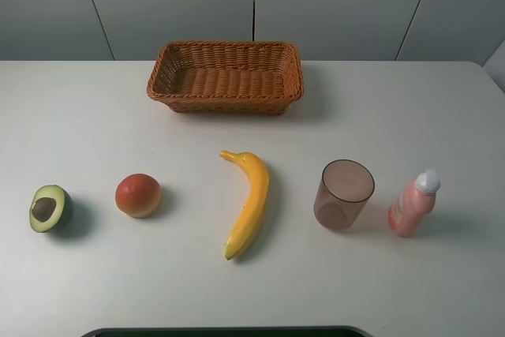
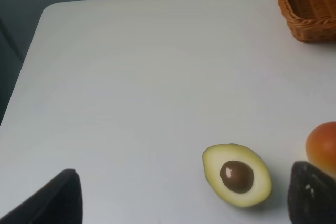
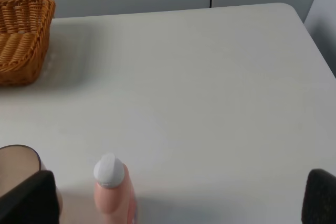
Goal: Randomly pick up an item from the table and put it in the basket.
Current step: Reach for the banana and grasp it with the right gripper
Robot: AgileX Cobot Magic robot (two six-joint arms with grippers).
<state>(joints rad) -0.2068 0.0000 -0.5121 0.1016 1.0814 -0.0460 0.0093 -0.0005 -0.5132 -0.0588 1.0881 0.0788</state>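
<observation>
The yellow banana [image 1: 248, 204] lies on the white table [image 1: 410, 100] near the middle, its stem end pointing toward the wicker basket [image 1: 226, 76] at the back, which holds nothing I can see. Neither gripper shows in the exterior high view. In the left wrist view my left gripper [image 2: 186, 174] has its fingers wide apart and empty, above the table beside the halved avocado [image 2: 237, 174]; a basket corner [image 2: 307, 9] shows there. In the right wrist view my right gripper [image 3: 179, 178] is open and empty, with the pink bottle [image 3: 111, 184] between its fingers. The banana is out of both wrist views.
A halved avocado [image 1: 50, 208] and a red-orange fruit [image 1: 138, 195] lie left of the banana. A brownish translucent cup [image 1: 343, 194] and a pink bottle with a white cap [image 1: 413, 204] stand right of it. A dark edge [image 1: 225, 331] runs along the table's front.
</observation>
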